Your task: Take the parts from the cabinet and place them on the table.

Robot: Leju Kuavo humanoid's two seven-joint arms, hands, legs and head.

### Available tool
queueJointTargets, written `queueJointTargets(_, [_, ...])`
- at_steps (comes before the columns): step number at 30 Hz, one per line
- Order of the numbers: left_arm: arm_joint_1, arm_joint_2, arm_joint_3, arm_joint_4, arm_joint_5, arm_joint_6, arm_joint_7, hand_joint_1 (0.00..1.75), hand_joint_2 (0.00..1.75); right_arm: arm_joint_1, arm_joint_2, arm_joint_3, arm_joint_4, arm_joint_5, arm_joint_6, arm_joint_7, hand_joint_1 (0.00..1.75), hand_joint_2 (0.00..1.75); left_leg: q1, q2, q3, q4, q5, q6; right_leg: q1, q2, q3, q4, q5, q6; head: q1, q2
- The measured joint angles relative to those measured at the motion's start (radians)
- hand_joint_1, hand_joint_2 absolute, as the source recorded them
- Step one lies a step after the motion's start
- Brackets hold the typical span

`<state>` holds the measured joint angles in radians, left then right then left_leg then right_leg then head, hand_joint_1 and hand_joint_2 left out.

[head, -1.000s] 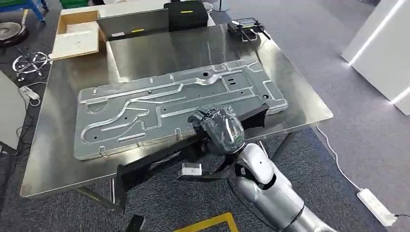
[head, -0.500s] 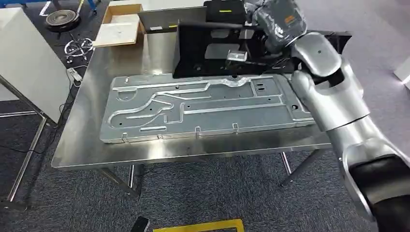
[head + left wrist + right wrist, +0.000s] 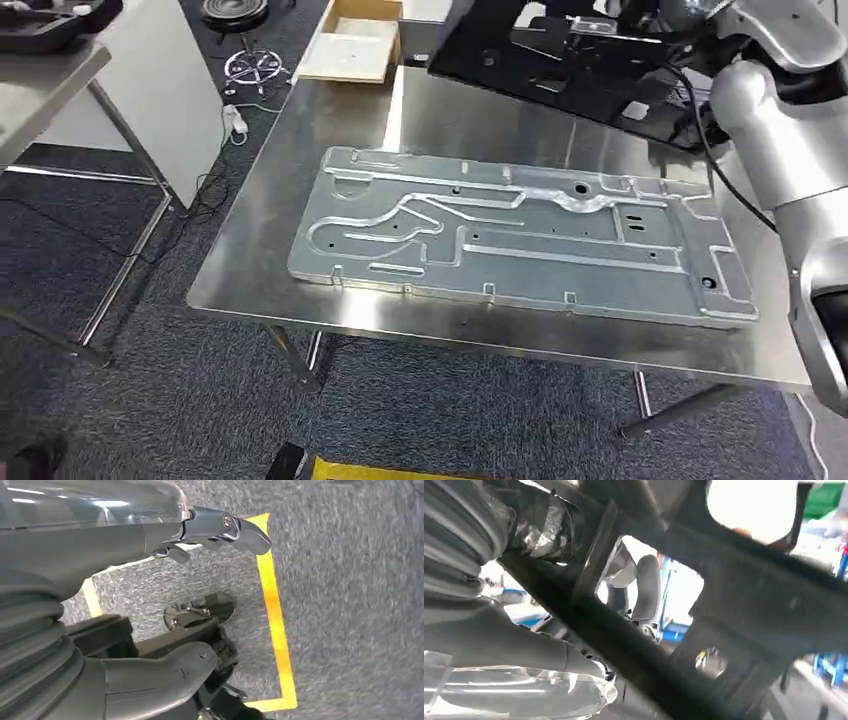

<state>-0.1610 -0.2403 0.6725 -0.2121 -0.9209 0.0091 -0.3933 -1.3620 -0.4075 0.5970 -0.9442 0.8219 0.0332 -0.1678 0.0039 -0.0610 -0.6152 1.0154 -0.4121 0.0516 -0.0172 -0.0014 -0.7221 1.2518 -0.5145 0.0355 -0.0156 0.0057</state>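
The right hand (image 3: 524, 645) grips the black cut-out sheet-metal bracket (image 3: 570, 60) above the steel table (image 3: 330, 290). The left hand (image 3: 215, 530) hangs released. Next, it probably needs lowering beside the grey stamped metal panel (image 3: 520, 235).

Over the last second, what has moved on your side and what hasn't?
The right hand has lifted the black frame part from over the table's near edge to above its far side, still gripping it. The head camera also swung, so the scene shift is not the things moving. The grey stamped panel stays flat on the steel table; the left hand hangs over the floor.
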Motion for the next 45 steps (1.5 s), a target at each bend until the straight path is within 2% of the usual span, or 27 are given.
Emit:
queueJointTargets(2, [0.001, -0.003, -0.003, 0.000, -0.002, -0.007, -0.006, 0.00, 1.75, 0.029, -0.025, -0.001, 0.030, -0.033, -0.045, -0.008, 1.75, 1.75, -0.001, -0.014, 0.005, 0.010, -0.014, -0.006, -0.002, 0.002, 0.060, -0.178, 0.114, -0.003, 0.000, 0.000])
queueJointTargets(7, [0.001, -0.003, -0.004, 0.000, -0.003, -0.007, -0.007, 0.00, 1.75, 0.039, -0.028, -0.002, 0.035, -0.034, -0.060, -0.008, 1.75, 1.75, -0.001, -0.014, 0.004, 0.012, -0.016, -0.008, -0.002, 0.003, 0.063, -0.195, 0.110, -0.004, 0.000, 0.000])
queueJointTargets(9, [-0.003, -0.004, -0.010, 0.000, -0.004, -0.006, -0.012, 0.00, 1.75, 0.099, -0.036, -0.006, 0.076, -0.022, -0.168, -0.010, 1.75, 1.75, -0.005, -0.020, 0.000, 0.016, -0.019, -0.018, 0.006, 0.011, 0.077, -0.213, 0.097, -0.013, -0.001, 0.000])
queueJointTargets(10, [-0.008, -0.003, -0.016, 0.000, -0.012, 0.011, -0.017, 0.00, 1.75, 0.216, -0.032, -0.009, 0.158, 0.023, -0.281, -0.024, 1.75, 1.75, -0.006, -0.004, 0.000, 0.019, -0.033, -0.033, -0.002, 0.008, 0.084, -0.223, 0.099, -0.031, 0.000, 0.000])
queueJointTargets(12, [-0.014, -0.003, -0.020, 0.000, -0.014, 0.014, -0.021, 0.00, 1.75, 0.261, -0.025, -0.015, 0.205, 0.043, -0.330, -0.025, 1.75, 1.75, -0.007, 0.041, -0.042, 0.117, -0.090, -0.044, -0.002, 0.005, 0.089, -0.224, 0.095, -0.044, -0.001, 0.000])
queueJointTargets(14, [-0.018, -0.003, -0.023, 0.000, -0.014, 0.016, -0.023, 0.00, 1.75, 0.302, -0.021, -0.021, 0.248, 0.056, -0.357, -0.025, 1.75, 1.75, -0.001, 0.051, -0.124, 0.277, -0.156, -0.050, 0.000, -0.002, 0.090, -0.223, 0.093, -0.047, -0.001, 0.000])
queueJointTargets(15, [-0.018, -0.003, -0.023, 0.000, -0.014, 0.020, -0.024, 0.00, 1.75, 0.319, -0.019, -0.023, 0.264, 0.063, -0.359, -0.025, 1.75, 1.75, 0.000, 0.053, -0.149, 0.320, -0.162, -0.053, 0.000, -0.006, 0.090, -0.223, 0.092, -0.047, -0.001, 0.000])
queueJointTargets(16, [-0.017, -0.003, -0.023, 0.000, -0.015, 0.024, -0.025, 0.00, 1.75, 0.333, -0.016, -0.026, 0.279, 0.070, -0.360, -0.021, 1.75, 1.75, 0.000, 0.054, -0.149, 0.313, -0.145, -0.053, 0.001, -0.008, 0.090, -0.223, 0.092, -0.047, -0.001, 0.000])
queueJointTargets(18, [-0.018, -0.002, -0.024, 0.000, -0.014, 0.034, -0.034, 0.00, 1.75, 0.347, -0.014, -0.036, 0.306, 0.089, -0.367, -0.019, 1.75, 1.75, 0.000, 0.054, -0.085, 0.176, -0.064, -0.045, 0.001, -0.010, 0.091, -0.221, 0.089, -0.043, -0.001, 0.000])
queueJointTargets(19, [-0.018, -0.002, -0.024, 0.000, -0.014, 0.039, -0.044, 0.00, 1.75, 0.348, -0.014, -0.044, 0.317, 0.099, -0.371, -0.024, 1.75, 1.75, -0.001, 0.055, -0.033, 0.076, -0.019, -0.037, 0.002, -0.011, 0.094, -0.220, 0.088, -0.041, -0.001, 0.000])
queueJointTargets(20, [-0.019, 0.000, -0.024, 0.000, -0.014, 0.041, -0.051, 0.00, 1.75, 0.352, -0.014, -0.052, 0.327, 0.101, -0.371, -0.034, 1.75, 1.75, -0.006, 0.059, -0.003, 0.013, -0.021, -0.025, 0.002, -0.013, 0.095, -0.221, 0.087, -0.039, 0.000, 0.000])
queueJointTargets(21, [-0.020, 0.002, -0.025, 0.000, -0.014, 0.042, -0.055, 0.00, 1.75, 0.351, -0.016, -0.060, 0.337, 0.102, -0.367, -0.049, 1.75, 1.75, -0.009, 0.060, 0.002, 0.006, -0.017, -0.023, 0.008, -0.013, 0.094, -0.221, 0.087, -0.033, -0.001, 0.000])
queueJointTargets(24, [-0.017, 0.004, -0.027, 0.000, -0.013, 0.042, -0.059, 0.00, 1.75, 0.344, -0.016, -0.076, 0.350, 0.117, -0.330, -0.089, 1.75, 1.75, -0.014, 0.058, 0.005, 0.004, -0.017, -0.017, 0.001, -0.014, 0.101, -0.231, 0.091, -0.016, -0.001, 0.000])
queueJointTargets(25, [-0.017, 0.004, -0.029, 0.000, -0.012, 0.040, -0.061, 0.00, 1.75, 0.343, -0.019, -0.077, 0.351, 0.135, -0.332, -0.093, 1.75, 1.75, 0.001, 0.059, 0.018, -0.017, -0.005, -0.007, 0.004, -0.012, 0.102, -0.230, 0.086, -0.010, -0.001, 0.000])
queueJointTargets(26, [-0.019, 0.004, -0.030, 0.000, -0.012, 0.039, -0.064, 0.00, 1.75, 0.340, -0.022, -0.077, 0.352, 0.159, -0.341, -0.089, 1.75, 1.75, -0.001, 0.059, 0.020, -0.024, 0.000, -0.003, 0.002, -0.009, 0.096, -0.211, 0.069, -0.009, 0.000, 0.000])
queueJointTargets(28, [-0.022, 0.003, -0.033, 0.000, -0.011, 0.034, -0.066, 0.00, 1.75, 0.333, -0.032, -0.072, 0.352, 0.280, -0.466, 0.005, 1.75, 1.75, -0.001, 0.058, 0.017, -0.024, 0.003, 0.003, 0.001, -0.007, 0.033, -0.075, -0.012, -0.005, 0.000, 0.000])
queueJointTargets(30, [-0.018, 0.002, -0.034, 0.000, -0.012, 0.034, -0.065, 0.00, 1.75, 0.332, -0.038, -0.070, 0.350, 0.401, -0.634, 0.115, 1.75, 1.75, -0.002, 0.056, 0.016, -0.022, 0.002, 0.004, 0.000, -0.004, -0.030, 0.058, -0.061, 0.001, 0.000, 0.000])
queueJointTargets(31, [-0.016, 0.002, -0.037, 0.000, -0.013, 0.032, -0.065, 0.00, 1.75, 0.329, -0.045, -0.070, 0.335, 0.480, -0.688, 0.164, 1.75, 1.75, -0.001, 0.055, 0.016, -0.020, 0.000, 0.003, -0.003, -0.003, -0.037, 0.070, -0.050, 0.004, 0.000, 0.000])
queueJointTargets(32, [-0.016, -0.001, -0.040, 0.000, -0.013, 0.030, -0.064, 0.00, 1.75, 0.321, -0.055, -0.071, 0.314, 0.542, -0.708, 0.184, 1.75, 1.75, 0.001, 0.054, 0.016, -0.015, -0.003, 0.001, -0.009, -0.004, -0.021, 0.031, -0.016, 0.008, 0.000, 0.000])
queueJointTargets(34, [-0.017, -0.003, -0.045, 0.000, -0.014, 0.025, -0.064, 0.00, 1.75, 0.287, -0.077, -0.079, 0.263, 0.611, -0.717, 0.169, 1.75, 1.75, 0.005, 0.051, 0.014, 0.003, -0.015, -0.009, -0.020, -0.004, 0.061, -0.134, 0.073, 0.018, 0.000, 0.000])
queueJointTargets(35, [-0.016, -0.003, -0.047, 0.000, -0.014, 0.023, -0.064, 0.00, 1.75, 0.261, -0.087, -0.085, 0.242, 0.622, -0.713, 0.155, 1.75, 1.75, 0.003, 0.051, 0.008, 0.016, -0.023, -0.019, -0.026, -0.002, 0.088, -0.198, 0.078, 0.025, 0.000, 0.000])
queueJointTargets(36, [-0.018, -0.002, -0.047, 0.000, -0.014, 0.023, -0.064, 0.00, 1.75, 0.229, -0.091, -0.090, 0.224, 0.625, -0.707, 0.143, 1.75, 1.75, -0.004, 0.048, -0.001, 0.029, -0.028, -0.026, -0.015, 0.006, 0.089, -0.200, 0.071, 0.016, 0.001, 0.000])
queueJointTargets(37, [-0.017, -0.002, -0.048, 0.000, -0.014, 0.023, -0.065, 0.00, 1.75, 0.205, -0.101, -0.097, 0.204, 0.629, -0.696, 0.136, 1.75, 1.75, -0.004, 0.048, -0.003, 0.026, -0.028, -0.028, -0.019, 0.006, 0.086, -0.195, 0.071, 0.004, -0.001, 0.000])
queueJointTargets(39, [-0.013, -0.001, -0.048, 0.000, -0.014, 0.022, -0.064, 0.00, 1.75, 0.181, -0.109, -0.103, 0.178, 0.633, -0.694, 0.131, 1.75, 1.75, -0.001, 0.046, 0.000, 0.024, -0.026, -0.033, -0.012, 0.006, 0.084, -0.194, 0.071, -0.007, -0.001, 0.000])
queueJointTargets(41, [-0.013, -0.001, -0.049, 0.000, -0.014, 0.022, -0.065, 0.00, 1.75, 0.166, -0.112, -0.104, 0.156, 0.636, -0.695, 0.127, 1.75, 1.75, 0.002, 0.049, -0.008, 0.046, -0.047, -0.044, -0.017, 0.003, 0.090, -0.200, 0.073, -0.024, 0.000, 0.000])
queueJointTargets(42, [-0.014, -0.001, -0.049, 0.000, -0.014, 0.022, -0.065, 0.00, 1.75, 0.163, -0.112, -0.106, 0.149, 0.636, -0.699, 0.127, 1.75, 1.75, 0.002, 0.055, -0.027, 0.092, -0.077, -0.049, -0.017, 0.002, 0.090, -0.201, 0.073, -0.029, -0.001, 0.000])
queueJointTargets(45, [-0.013, -0.001, -0.050, 0.000, -0.011, 0.013, -0.066, 0.00, 1.75, 0.149, -0.112, -0.109, 0.132, 0.639, -0.695, 0.127, 1.75, 1.75, 0.004, 0.055, -0.135, 0.318, -0.172, -0.055, -0.009, 0.001, 0.089, -0.199, 0.072, -0.034, -0.001, 0.000])
